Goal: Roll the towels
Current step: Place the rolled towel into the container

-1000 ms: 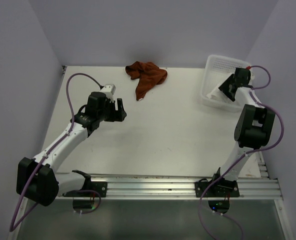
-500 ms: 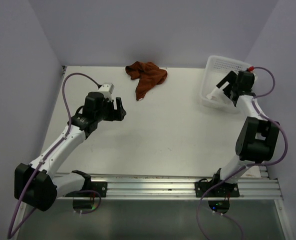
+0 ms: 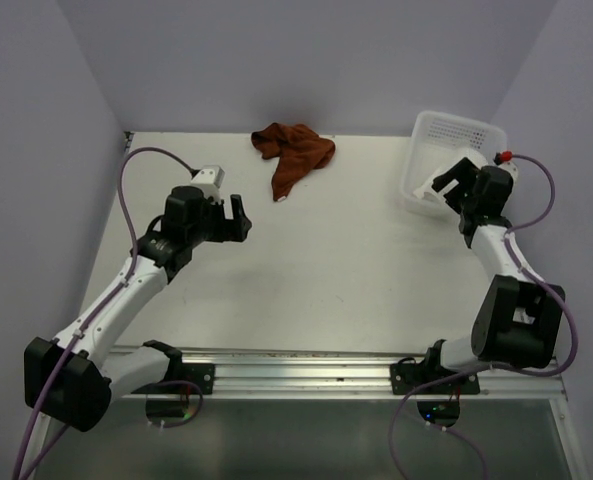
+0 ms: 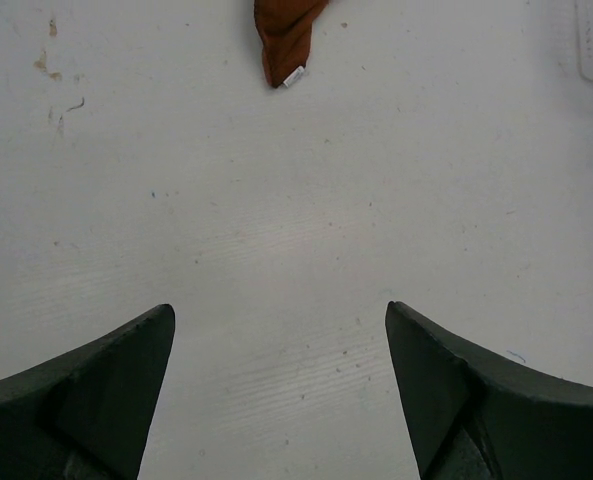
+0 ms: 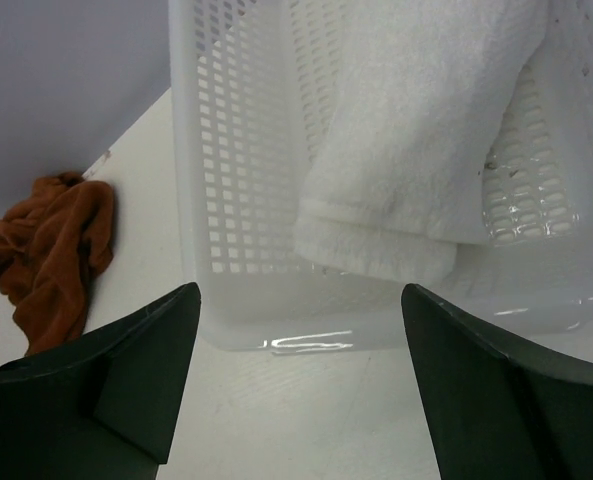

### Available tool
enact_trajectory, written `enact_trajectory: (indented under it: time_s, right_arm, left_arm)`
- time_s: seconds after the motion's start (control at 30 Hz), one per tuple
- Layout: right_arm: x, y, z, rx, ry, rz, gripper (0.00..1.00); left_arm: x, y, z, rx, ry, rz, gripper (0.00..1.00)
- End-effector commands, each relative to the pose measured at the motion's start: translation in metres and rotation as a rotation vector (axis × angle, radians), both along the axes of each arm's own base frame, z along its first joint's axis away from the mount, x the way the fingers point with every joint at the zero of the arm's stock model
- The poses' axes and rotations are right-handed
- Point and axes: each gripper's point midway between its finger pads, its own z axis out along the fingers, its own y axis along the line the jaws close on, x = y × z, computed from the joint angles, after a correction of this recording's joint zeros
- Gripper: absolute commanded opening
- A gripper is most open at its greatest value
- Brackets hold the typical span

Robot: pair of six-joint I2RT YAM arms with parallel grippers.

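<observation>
Left fingers: spread wide, nothing between them, over worktop. Rust-brown towel crumpled, well ahead of tips. Right fingers: spread wide, empty, touching nothing. White towel near, ahead of tips, lying inside basket; rust-brown towel far off beyond left-hand finger.

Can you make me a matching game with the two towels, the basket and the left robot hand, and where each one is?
Things:
1. white towel
2. rust-brown towel
3. basket
4. left gripper

Places:
A. far right corner of the table
B. open, over bare table
C. inside the basket
D. crumpled at the table's far edge

Pairs: 1-C, 2-D, 3-A, 4-B
</observation>
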Motion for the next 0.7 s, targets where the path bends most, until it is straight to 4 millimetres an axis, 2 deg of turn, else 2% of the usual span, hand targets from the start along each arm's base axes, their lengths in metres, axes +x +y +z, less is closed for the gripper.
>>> enact_trajectory:
  time_s: [0.0,0.03,0.07,0.13,0.17,0.2,0.23,0.27,0.3,0.33,0.37,0.4,0.43,0.47,0.5,0.53,0.57,0.6,0.63,0.67]
  right_arm:
    - [-0.003,0.018,0.053,-0.001,-0.220,0.078,0.84]
    - [-0.005,0.022,0.056,0.001,-0.242,0.096,0.82]
    - [-0.012,0.031,0.048,0.017,-0.233,0.113,0.77]
    - [-0.023,0.043,0.058,0.005,-0.270,0.151,0.72]
    - [-0.029,0.056,0.050,0.001,-0.256,0.181,0.66]
    - [-0.036,0.064,0.057,-0.005,-0.276,0.202,0.61]
    - [-0.041,0.072,0.055,-0.019,-0.274,0.232,0.56]
    - [-0.048,0.091,0.045,-0.020,-0.252,0.283,0.40]
    - [-0.056,0.100,0.050,-0.037,-0.264,0.304,0.35]
    - [-0.066,0.128,0.038,-0.049,-0.245,0.387,0.30]
    - [-0.073,0.140,0.036,-0.059,-0.244,0.425,0.19]
    - [-0.079,0.151,0.034,-0.065,-0.237,0.456,0.14]
    - [-0.087,0.161,0.034,-0.068,-0.243,0.489,0.10]
    - [-0.098,0.181,0.026,-0.055,-0.229,0.554,0.03]
    - [-0.105,0.190,0.023,-0.045,-0.222,0.583,0.03]
    - [-0.114,0.200,0.024,-0.033,-0.225,0.627,0.03]
    - [-0.125,0.215,0.020,-0.028,-0.213,0.681,0.03]
    - [-0.131,0.220,0.019,-0.029,-0.207,0.704,0.03]
    - [-0.138,0.224,0.015,-0.035,-0.187,0.727,0.03]
    - [-0.148,0.234,0.017,-0.035,-0.193,0.775,0.03]
  left_arm:
    - [0.007,0.006,0.019,0.004,-0.092,0.014,0.91]
    - [0.007,0.007,0.018,0.007,-0.092,0.013,0.92]
    - [0.007,0.007,0.018,0.008,-0.093,0.013,0.93]
    - [0.007,0.007,0.019,0.010,-0.096,0.011,0.96]
    - [0.008,0.006,0.019,0.011,-0.100,0.010,0.97]
    - [0.008,0.007,0.019,0.011,-0.100,0.012,0.98]
    - [0.009,0.006,0.017,0.009,-0.096,0.010,1.00]
    - [0.010,0.004,0.018,0.003,-0.104,0.007,1.00]
    - [0.012,0.003,0.014,0.000,-0.096,0.006,1.00]
    - [0.014,-0.001,0.013,-0.026,-0.085,0.010,0.99]
    - [0.017,-0.006,0.012,-0.047,-0.077,0.001,1.00]
    - [0.023,-0.010,0.017,-0.062,-0.073,0.001,1.00]
    - [0.030,-0.016,0.003,-0.084,-0.017,0.016,0.99]
    - [0.036,-0.024,0.003,-0.111,-0.013,0.004,1.00]
    - [0.044,-0.028,0.005,-0.127,-0.015,0.002,1.00]
    - [0.053,-0.036,-0.011,-0.137,0.027,0.001,1.00]
    - [0.064,-0.041,-0.012,-0.148,0.016,-0.002,1.00]
    - [0.077,-0.045,-0.008,-0.154,0.001,0.003,0.99]
    - [0.088,-0.049,-0.033,-0.141,0.055,0.011,0.98]
    - [0.098,-0.050,-0.041,-0.130,0.066,0.022,0.97]
